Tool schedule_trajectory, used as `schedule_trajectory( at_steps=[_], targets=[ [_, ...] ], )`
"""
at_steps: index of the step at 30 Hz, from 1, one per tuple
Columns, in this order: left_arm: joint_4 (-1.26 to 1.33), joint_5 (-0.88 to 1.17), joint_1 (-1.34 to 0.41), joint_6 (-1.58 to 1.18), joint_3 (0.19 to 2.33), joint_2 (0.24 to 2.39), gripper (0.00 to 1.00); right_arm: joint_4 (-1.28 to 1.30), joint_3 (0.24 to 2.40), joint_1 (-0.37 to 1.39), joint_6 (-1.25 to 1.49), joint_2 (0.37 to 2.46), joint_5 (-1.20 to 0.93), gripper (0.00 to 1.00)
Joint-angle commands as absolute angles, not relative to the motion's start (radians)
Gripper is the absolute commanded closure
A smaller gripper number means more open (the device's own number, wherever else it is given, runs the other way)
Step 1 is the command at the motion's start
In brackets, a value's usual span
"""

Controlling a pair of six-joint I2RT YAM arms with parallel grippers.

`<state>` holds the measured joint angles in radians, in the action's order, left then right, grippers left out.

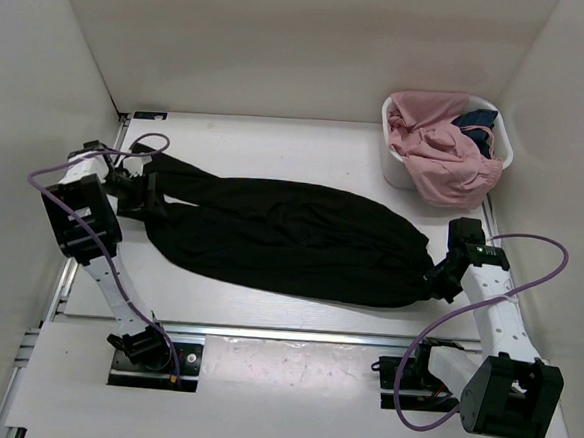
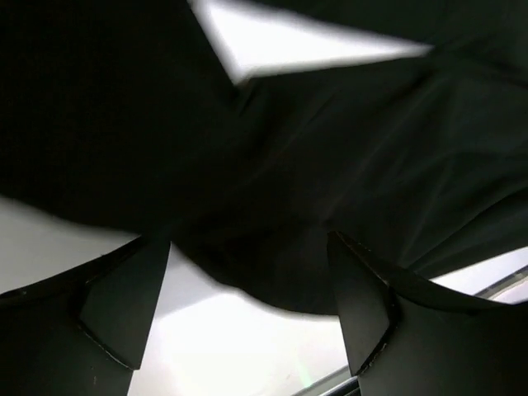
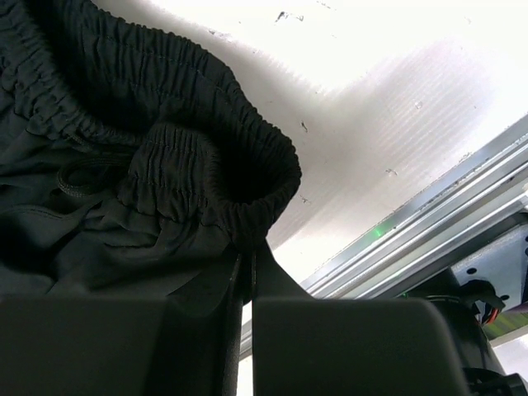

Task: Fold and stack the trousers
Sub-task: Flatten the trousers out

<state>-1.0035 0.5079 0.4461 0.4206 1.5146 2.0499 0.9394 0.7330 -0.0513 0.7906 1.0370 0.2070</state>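
Observation:
The black trousers (image 1: 291, 237) lie lengthwise across the table, leg ends at the left and elastic waistband (image 3: 206, 157) at the right. My left gripper (image 1: 142, 190) is at the leg ends. In the left wrist view it (image 2: 247, 289) is open, its fingers (image 2: 124, 305) wide apart, with black cloth (image 2: 330, 165) lying just beyond and partly between the tips. My right gripper (image 1: 436, 279) is at the waistband's near corner. In the right wrist view it (image 3: 247, 268) is shut on a pinch of the gathered waistband.
A white basket (image 1: 503, 144) stands at the back right and holds a pink garment (image 1: 442, 149) and a small dark blue garment (image 1: 476, 122). White walls enclose the table on three sides. A metal rail (image 1: 284, 334) runs along the table's near edge.

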Motion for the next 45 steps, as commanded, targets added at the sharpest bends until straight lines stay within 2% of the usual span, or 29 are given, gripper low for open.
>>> schedule_trajectory(
  at_steps=[1,3,4,7,8,12,15,18,21,23,26,27,28,29,30,31,32,34,39,42,45],
  targets=[
    [-0.968,0.572,0.42,0.38,1.56,2.086,0.11,0.913,0.738,-0.055,0.776,1.037,0.222,1.0],
    [-0.937,0.536,0.42,0.356,1.569,2.114,0.15,0.902,0.723,-0.055,0.785,1.037,0.222,1.0],
    [-0.925,0.502,0.41,0.347,1.569,2.144,0.28,0.882,0.712,-0.055,0.785,1.037,0.222,1.0],
    [-0.925,0.445,0.41,0.334,1.569,2.187,0.6,0.838,0.73,-0.055,0.766,1.08,0.196,1.0],
    [-0.925,0.445,0.41,0.334,1.569,2.187,0.86,0.812,0.782,-0.055,0.752,1.097,0.18,1.0],
    [-0.975,0.394,0.422,0.374,1.598,2.091,0.86,0.837,1.015,-0.055,0.678,1.164,0.167,1.0],
    [-1.051,0.336,0.468,0.42,1.705,1.973,0.86,0.893,1.188,-0.055,0.644,1.164,0.19,1.0],
    [-1.17,0.263,0.528,0.48,1.854,1.911,0.86,0.922,1.259,-0.055,0.661,1.125,0.178,1.0],
    [-1.226,0.146,0.552,0.538,1.899,1.856,0.86,0.931,1.247,-0.055,0.712,1.063,0.169,1.0],
    [-1.226,0.036,0.563,0.558,1.856,1.823,0.86,0.945,1.182,-0.055,0.742,1.036,0.169,1.0],
    [-1.213,-0.032,0.563,0.58,1.65,1.753,0.86,0.968,1.073,-0.055,0.775,0.994,0.169,1.0],
    [-1.197,-0.032,0.563,0.59,1.515,1.728,0.84,0.968,0.99,-0.055,0.79,0.974,0.169,1.0],
    [-1.187,-0.032,0.563,0.591,1.447,1.727,0.7,0.968,0.948,-0.055,0.801,0.965,0.169,1.0],
    [-1.177,-0.032,0.563,0.591,1.389,1.715,0.62,0.954,0.909,-0.055,0.801,0.947,0.16,1.0],
    [-1.177,-0.022,0.572,0.591,1.297,1.715,0.57,0.942,0.872,-0.055,0.813,0.946,0.16,1.0],
    [-1.177,-0.005,0.572,0.591,1.261,1.715,0.55,0.927,0.814,-0.055,0.813,0.933,0.16,1.0],
    [-1.163,0.005,0.586,0.591,1.235,1.703,0.47,0.916,0.79,-0.055,0.813,0.933,0.149,1.0],
    [-1.138,0.017,0.613,0.591,1.207,1.678,0.4,0.905,0.759,-0.055,0.802,0.933,0.149,1.0],
    [-1.129,0.017,0.685,0.591,1.233,1.635,0.29,0.905,0.747,-0.055,0.735,0.956,0.182,1.0],
    [-1.075,0.017,0.735,0.612,1.224,1.609,0.29,0.925,0.773,-0.055,0.694,0.974,0.245,1.0],
    [-1.023,0.017,0.819,0.612,1.219,1.609,0.28,0.959,0.821,-0.129,0.673,0.992,0.281,1.0]
  ],
)
